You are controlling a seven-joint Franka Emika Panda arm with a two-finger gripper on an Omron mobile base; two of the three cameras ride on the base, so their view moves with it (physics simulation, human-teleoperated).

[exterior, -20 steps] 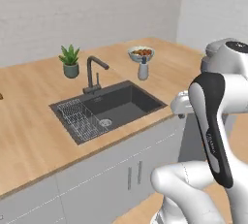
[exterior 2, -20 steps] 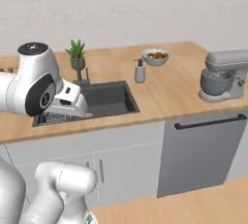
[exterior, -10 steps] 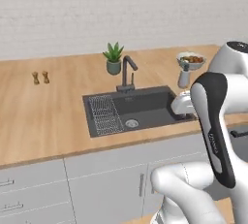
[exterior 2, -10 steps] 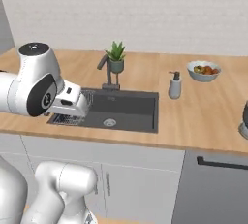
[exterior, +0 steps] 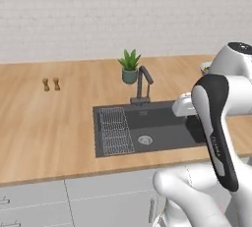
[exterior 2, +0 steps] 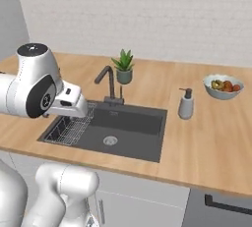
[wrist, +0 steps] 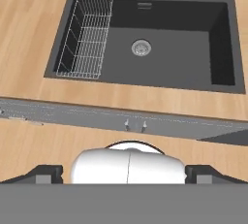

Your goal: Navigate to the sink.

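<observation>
I'm seeing the sink sitting recessed in the worktop straight ahead of the base, its front edge lying just behind the worktop's lip and bare wood running wide to its left. A plant is standing behind the faucet, a soap bottle just right of the basin; I'm reading the lettering FRANKA on my arm. The hand is open.
</observation>
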